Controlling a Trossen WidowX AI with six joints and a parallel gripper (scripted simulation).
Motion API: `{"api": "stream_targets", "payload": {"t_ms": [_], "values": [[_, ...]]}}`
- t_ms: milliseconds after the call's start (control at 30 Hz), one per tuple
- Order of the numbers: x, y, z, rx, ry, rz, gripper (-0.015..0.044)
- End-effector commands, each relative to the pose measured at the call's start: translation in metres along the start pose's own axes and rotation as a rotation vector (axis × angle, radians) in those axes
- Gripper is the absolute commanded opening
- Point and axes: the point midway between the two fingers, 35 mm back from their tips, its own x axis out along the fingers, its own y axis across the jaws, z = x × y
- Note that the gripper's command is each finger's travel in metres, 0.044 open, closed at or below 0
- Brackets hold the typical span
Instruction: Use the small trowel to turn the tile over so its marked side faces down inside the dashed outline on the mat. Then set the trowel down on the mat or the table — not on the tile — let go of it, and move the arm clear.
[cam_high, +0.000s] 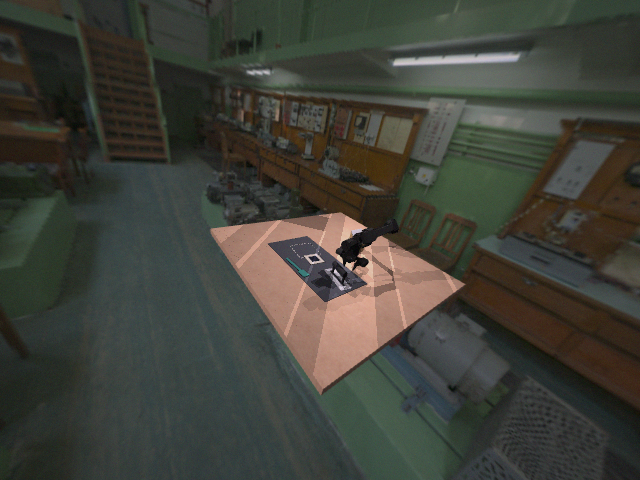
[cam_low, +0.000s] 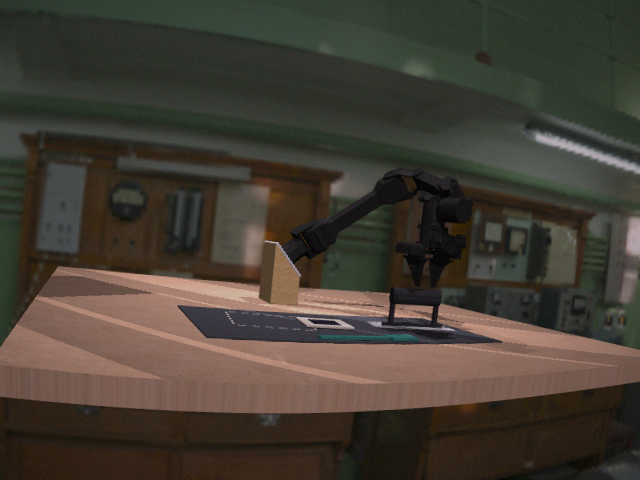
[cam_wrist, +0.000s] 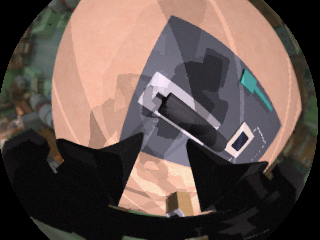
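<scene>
The small trowel, with a black bar handle (cam_high: 339, 270) (cam_low: 415, 296) (cam_wrist: 192, 120) on two posts above a flat pale blade, stands blade down on the dark mat (cam_low: 206, 324) (cam_wrist: 175, 40). My gripper (cam_high: 349, 267) (cam_low: 425, 285) (cam_wrist: 165, 139) is open and empty. In the exterior view its fingertips point down just above the handle's height; in the wrist view the handle lies ahead of and beside the right finger. The tile (cam_high: 313, 258) (cam_low: 326, 322) (cam_wrist: 240, 140) lies flat, dark square with pale border up, at one end of the dashed outline, seemingly overlapping it.
A teal flat tool (cam_high: 297, 268) (cam_low: 367, 337) (cam_wrist: 257, 90) lies along the mat's edge beside the tile. A wooden block (cam_low: 279, 279) (cam_wrist: 179, 202) stands on the table (cam_high: 330, 346) (cam_low: 258, 366) at the arm's base.
</scene>
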Motion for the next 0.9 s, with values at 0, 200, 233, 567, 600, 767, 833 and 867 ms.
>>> {"api": "stream_targets", "payload": {"t_ms": [0,200,233,567,600,767,833,867], "values": [[-0.004,-0.005,0.004,-0.124,-0.009,0.002,0.0270],[-0.006,-0.014,0.006,-0.333,-0.009,0.001,0.0270],[-0.006,-0.015,0.006,-0.367,-0.009,0.001,0.0270],[-0.010,-0.030,0.010,-0.715,-0.012,0.001,0.0270],[-0.010,-0.031,0.010,-0.749,-0.012,0.001,0.0270],[-0.012,-0.039,0.012,-0.923,-0.013,0.001,0.0270],[-0.013,-0.042,0.012,-0.992,-0.014,0.001,0.0270],[-0.013,-0.043,0.013,-1.027,-0.015,0.001,0.0270]]}}
